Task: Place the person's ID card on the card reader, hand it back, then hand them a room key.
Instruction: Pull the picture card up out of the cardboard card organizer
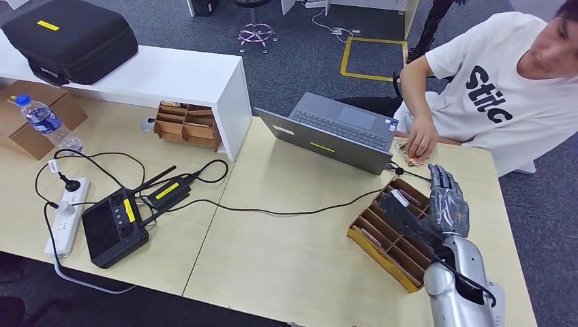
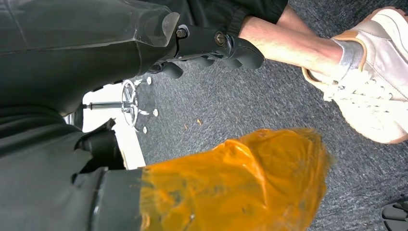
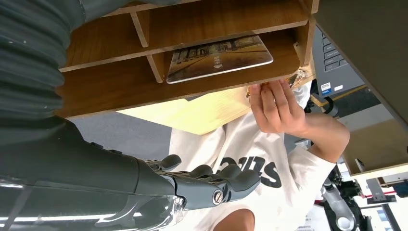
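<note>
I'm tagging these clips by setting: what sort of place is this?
Probably an office or lab staged as a check-in desk: a laptop on a wooden table, a card organizer, grey carpet.

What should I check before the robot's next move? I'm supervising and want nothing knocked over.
1. Right hand empty, fingers apart: ok.
2. Right hand over the wooden card organizer: ok.
3. Card lying in an organizer slot: ok.
4. ID card ready to take: cannot tell; the person's hand covers something at the table's far edge.
5. Card reader located: cannot tell.
6. Left hand hanging low over the floor, away from the table: ok.
</note>
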Motion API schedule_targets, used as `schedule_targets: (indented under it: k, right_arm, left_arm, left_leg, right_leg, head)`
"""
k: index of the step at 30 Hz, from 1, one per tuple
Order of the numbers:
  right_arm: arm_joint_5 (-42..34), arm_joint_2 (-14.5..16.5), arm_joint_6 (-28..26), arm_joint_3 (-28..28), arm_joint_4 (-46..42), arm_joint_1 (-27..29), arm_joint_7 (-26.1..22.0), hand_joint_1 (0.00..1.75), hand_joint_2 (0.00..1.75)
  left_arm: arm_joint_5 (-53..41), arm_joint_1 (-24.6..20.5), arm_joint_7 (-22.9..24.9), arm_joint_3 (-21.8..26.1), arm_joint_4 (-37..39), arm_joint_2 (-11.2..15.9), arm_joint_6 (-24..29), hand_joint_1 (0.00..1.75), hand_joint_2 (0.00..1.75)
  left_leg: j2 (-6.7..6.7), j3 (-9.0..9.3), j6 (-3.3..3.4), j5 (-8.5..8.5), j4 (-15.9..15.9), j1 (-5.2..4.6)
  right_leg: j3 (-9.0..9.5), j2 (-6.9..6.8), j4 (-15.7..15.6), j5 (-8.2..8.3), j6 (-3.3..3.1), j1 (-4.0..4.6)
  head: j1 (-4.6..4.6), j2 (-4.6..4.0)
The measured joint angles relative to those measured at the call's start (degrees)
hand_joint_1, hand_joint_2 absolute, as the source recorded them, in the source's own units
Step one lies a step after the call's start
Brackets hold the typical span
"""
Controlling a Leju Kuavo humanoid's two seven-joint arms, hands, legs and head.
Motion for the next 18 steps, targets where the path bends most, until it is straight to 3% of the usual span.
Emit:
schedule_targets:
  k: [2,6,18]
  right_arm:
    - [0.0,0.0,0.0,0.0,0.0,0.0,0.0,0.00,1.75]
    - [0.0,0.1,0.0,-0.1,0.1,0.0,-0.2,1.71,1.75]
    - [0.5,2.2,0.1,-0.1,1.0,-2.2,-1.9,1.75,1.75]
  left_arm:
    - [0.0,0.0,0.0,0.0,0.0,0.0,0.0,0.00,0.00]
    - [0.0,0.0,0.0,0.0,0.0,0.0,0.0,0.00,0.00]
    - [0.0,-0.1,-0.1,-0.1,0.0,0.0,0.0,0.00,0.00]
  left_leg:
    - [0.00,0.00,0.00,0.00,0.0,0.00]
    - [0.00,-0.01,0.00,0.00,0.0,0.00]
    - [0.00,-0.01,0.00,0.01,0.0,0.00]
  right_leg:
    - [0.00,0.00,0.0,0.00,0.00,0.00]
    - [0.00,0.00,0.0,0.00,0.00,0.00]
    - [0.00,0.00,0.0,0.00,0.00,0.00]
  head:
    - [0.00,0.00]
    - [0.00,0.00]
    - [0.00,0.00]
